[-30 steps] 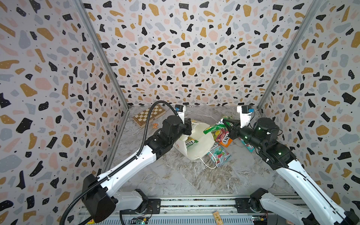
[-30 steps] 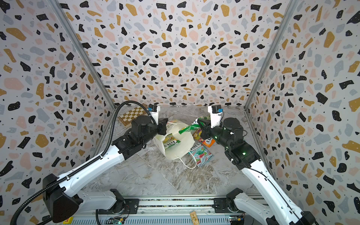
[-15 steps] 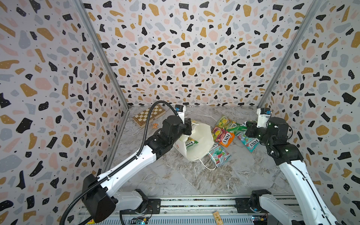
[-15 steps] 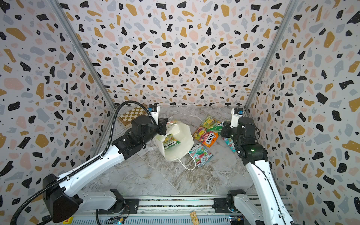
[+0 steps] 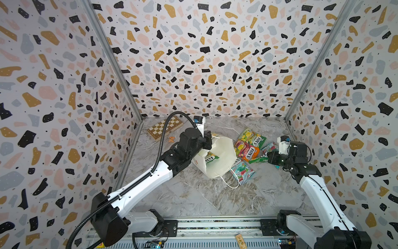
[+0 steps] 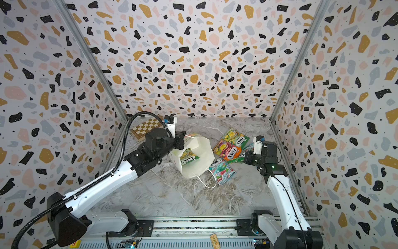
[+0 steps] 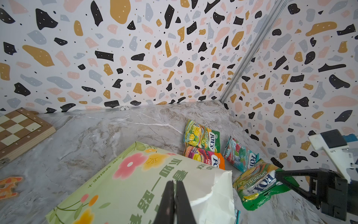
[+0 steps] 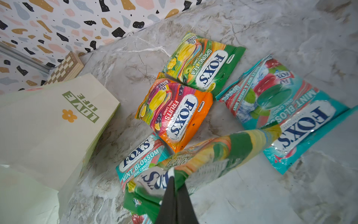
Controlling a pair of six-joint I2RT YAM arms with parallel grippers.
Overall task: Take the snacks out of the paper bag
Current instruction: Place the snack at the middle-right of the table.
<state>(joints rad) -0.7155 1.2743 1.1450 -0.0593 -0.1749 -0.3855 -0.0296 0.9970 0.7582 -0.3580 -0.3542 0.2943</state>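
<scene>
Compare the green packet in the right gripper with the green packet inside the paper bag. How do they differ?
Place: the held green packet is outside the paper bag; the bagged green packet lies inside its open mouth.
Grip: the right gripper is shut on the held packet's edge; no gripper holds the bagged one.
Shape: the held one is bent; the bagged one looks flat.
Both are green-yellow FOX'S packets.

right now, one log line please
left gripper shut on paper bag; right gripper shut on green snack; one snack inside bag; four snacks out
</scene>
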